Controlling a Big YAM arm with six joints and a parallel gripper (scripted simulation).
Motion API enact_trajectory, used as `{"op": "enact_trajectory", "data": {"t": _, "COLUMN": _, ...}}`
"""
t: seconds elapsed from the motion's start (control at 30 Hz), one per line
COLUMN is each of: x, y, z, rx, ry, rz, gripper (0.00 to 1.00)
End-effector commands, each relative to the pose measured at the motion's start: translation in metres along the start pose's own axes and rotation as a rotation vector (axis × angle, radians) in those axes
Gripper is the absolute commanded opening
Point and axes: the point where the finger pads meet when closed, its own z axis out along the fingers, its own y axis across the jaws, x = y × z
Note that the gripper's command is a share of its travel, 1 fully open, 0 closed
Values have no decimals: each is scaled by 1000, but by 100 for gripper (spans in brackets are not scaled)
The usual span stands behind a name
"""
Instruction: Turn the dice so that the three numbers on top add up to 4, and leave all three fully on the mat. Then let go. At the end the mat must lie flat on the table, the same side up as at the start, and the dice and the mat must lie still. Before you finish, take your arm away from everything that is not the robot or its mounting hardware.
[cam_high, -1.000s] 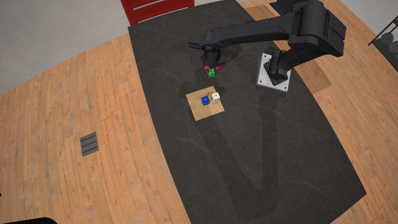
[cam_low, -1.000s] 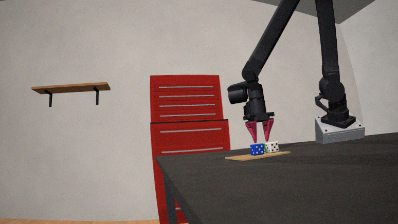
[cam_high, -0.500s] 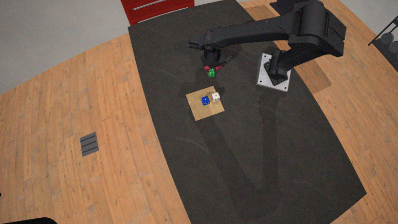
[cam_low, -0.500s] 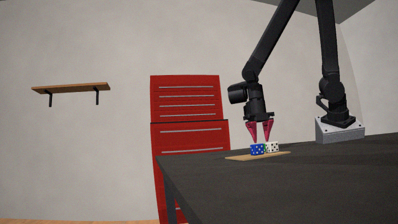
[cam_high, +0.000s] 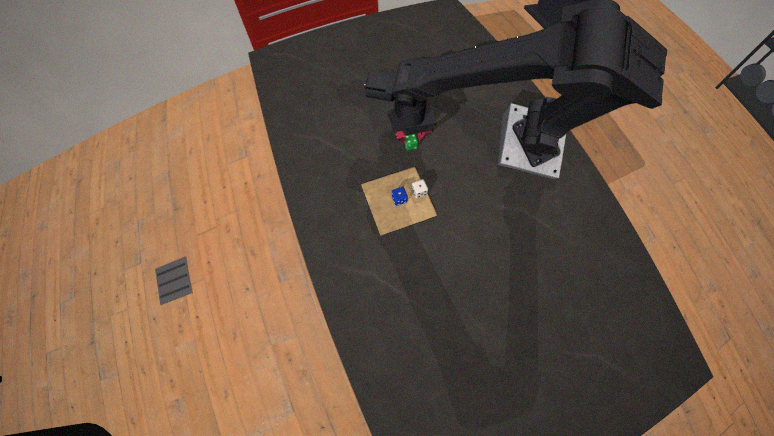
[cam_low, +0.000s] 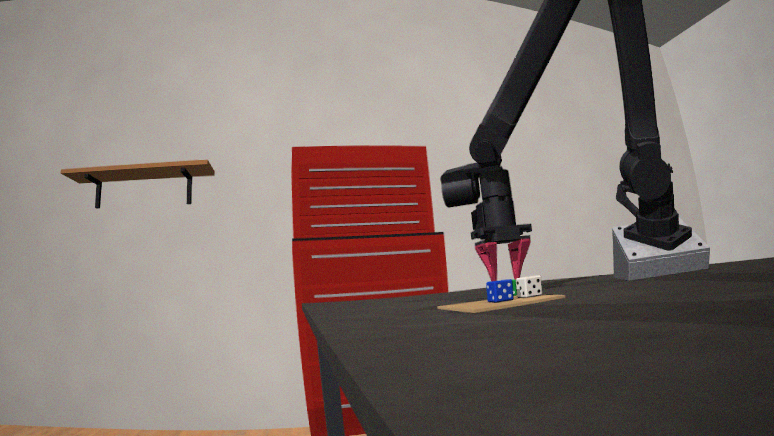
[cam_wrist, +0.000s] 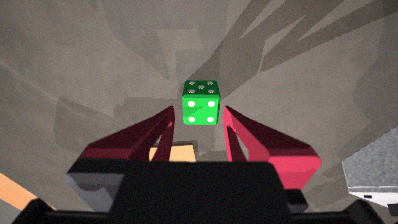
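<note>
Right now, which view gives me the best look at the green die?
The wrist view: the green die sits large and unobstructed just past the gripper, on the dark table, pips readable. The top view shows it small, off the mat. In the exterior view the blue die hides nearly all of it.

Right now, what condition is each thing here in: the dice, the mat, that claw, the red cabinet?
Green die: on the bare table, off the mat, not gripped.
Blue die: on the mat, lying flat.
White die: on the mat, beside the blue one.
Mat: flat on the table.
Gripper: partly open, empty, hanging over the green die.
Red cabinet: drawers shut.
</note>
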Motion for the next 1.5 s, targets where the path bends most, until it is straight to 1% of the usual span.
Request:
{"op": "enact_trajectory", "data": {"t": 0.0, "x": 0, "y": 3, "z": 8, "rx": -5, "ry": -1, "rz": 4, "gripper": 45}}
{"op": "enact_trajectory", "data": {"t": 0.1, "x": -1, "y": 2, "z": 14, "rx": -7, "ry": -1, "rz": 8, "gripper": 45}}
{"op": "enact_trajectory", "data": {"t": 0.17, "x": -1, "y": 2, "z": 14, "rx": -7, "ry": -1, "rz": 8, "gripper": 45}}
{"op": "enact_trajectory", "data": {"t": 0.2, "x": -6, "y": 3, "z": 11, "rx": -20, "ry": -8, "rz": 19, "gripper": 45}}
{"op": "enact_trajectory", "data": {"t": 0.27, "x": 0, "y": 3, "z": 20, "rx": -5, "ry": 0, "rz": 4, "gripper": 45}}
{"op": "enact_trajectory", "data": {"t": 0.33, "x": 0, "y": 3, "z": 22, "rx": -5, "ry": 0, "rz": 4, "gripper": 45}}
{"op": "enact_trajectory", "data": {"t": 0.4, "x": -5, "y": 1, "z": 22, "rx": -11, "ry": -4, "rz": 19, "gripper": 45}}
{"op": "enact_trajectory", "data": {"t": 0.5, "x": -3, "y": 6, "z": 17, "rx": -28, "ry": -13, "rz": 8, "gripper": 45}}
{"op": "enact_trajectory", "data": {"t": 0.57, "x": -2, "y": 5, "z": 17, "rx": -22, "ry": -10, "rz": 5, "gripper": 45}}
{"op": "enact_trajectory", "data": {"t": 1.47, "x": -2, "y": 5, "z": 17, "rx": -22, "ry": -10, "rz": 5, "gripper": 45}}
